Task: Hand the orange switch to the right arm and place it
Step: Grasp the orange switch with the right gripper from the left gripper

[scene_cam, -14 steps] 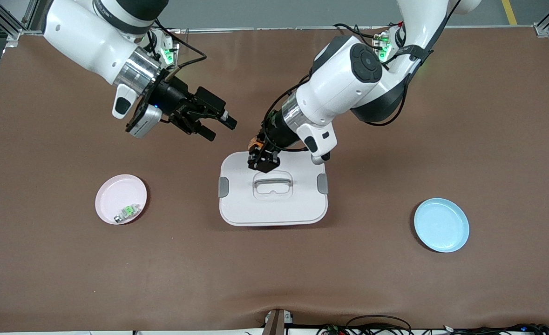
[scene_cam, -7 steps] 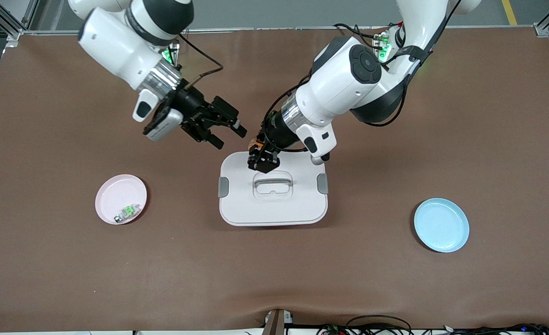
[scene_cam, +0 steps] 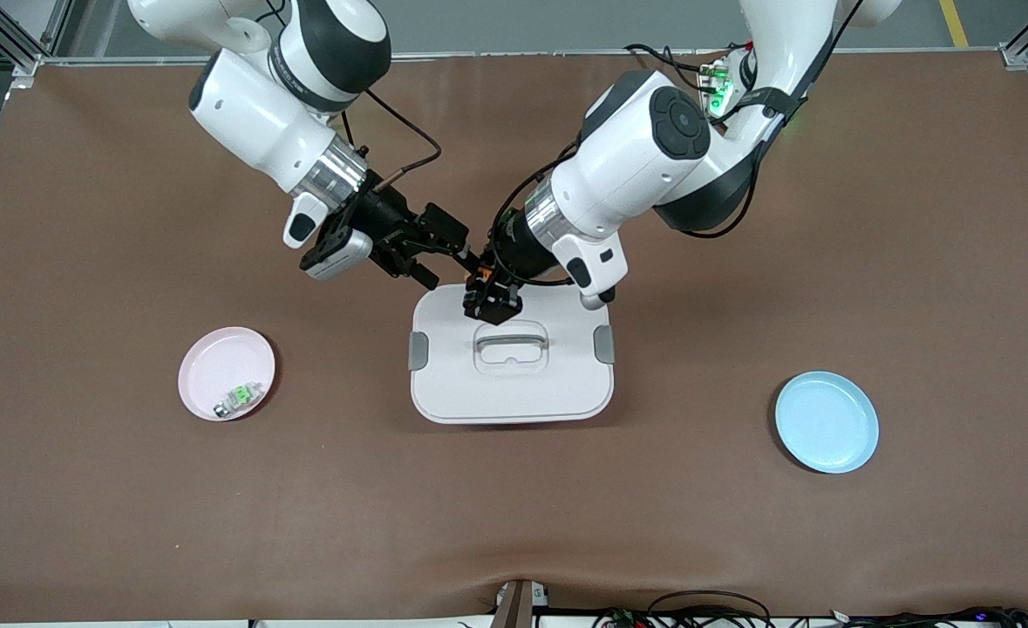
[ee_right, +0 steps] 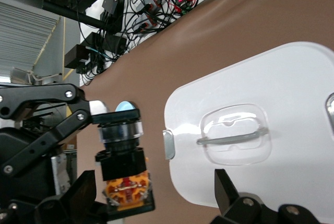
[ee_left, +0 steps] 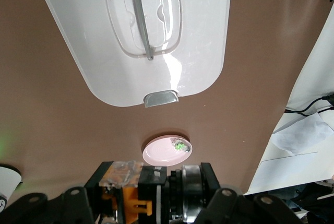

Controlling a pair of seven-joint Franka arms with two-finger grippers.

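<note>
The orange switch, black with orange bits, hangs above the edge of a white lidded box that faces the arms' bases. My left gripper is shut on it. In the left wrist view the switch sits clamped between the jaws of the left gripper. My right gripper is open right beside it. The right wrist view shows the switch between the spread fingers of the right gripper, close to one finger and not gripped by them.
A pink plate with a small green-and-white part lies toward the right arm's end. A blue plate lies toward the left arm's end. The white box has a grey handle and grey clasps.
The right arm has swung in toward the left gripper, bringing its open fingers down around the switch. The left arm has held still with the switch.
</note>
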